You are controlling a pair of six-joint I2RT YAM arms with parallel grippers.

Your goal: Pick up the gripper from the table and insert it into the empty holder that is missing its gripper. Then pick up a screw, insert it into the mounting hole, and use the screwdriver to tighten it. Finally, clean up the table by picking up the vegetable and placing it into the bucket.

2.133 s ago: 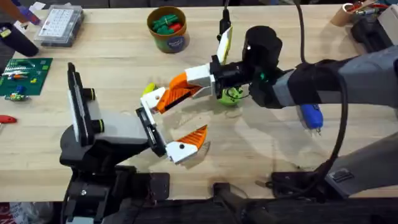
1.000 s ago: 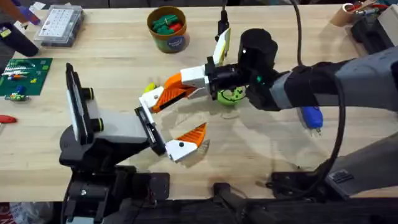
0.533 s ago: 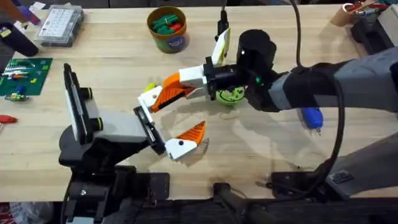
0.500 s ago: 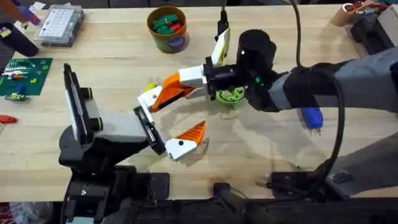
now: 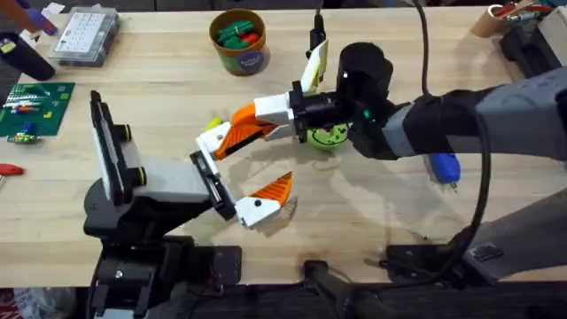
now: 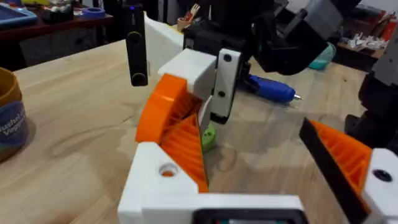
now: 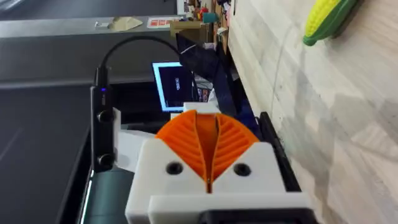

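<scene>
Near the middle of the bench point(image 5: 177, 89), the right arm point(image 5: 478, 115) reaches across from the right edge toward the left arm point(image 5: 151, 190), which rises from the near left corner. The left gripper point(image 5: 248, 166) stands wide apart and grasps nothing: its nearer side carries an orange finger point(image 5: 276, 190), while its farther side ends in the white holder point(image 5: 211, 142) with an orange finger set in it. The right gripper point(image 5: 244, 124) meets that farther side. Its two orange fingers point(image 7: 208, 146) are pressed close together, with nothing between them. What the coming move depends on is this: the gripper sits in the holder point(image 6: 155, 183), with no screw yet in the mounting hole point(image 6: 166, 169). The right gripper is therefore the one to open, while the left arm holds the holder steady. I judge that the seat is complete, since the wedge sits in the holder like the finger on the other side. The screwdriver point(image 5: 441, 166) lies under the right arm toward the right edge, and the bucket point(image 5: 237, 40) stands at the far edge
</scene>
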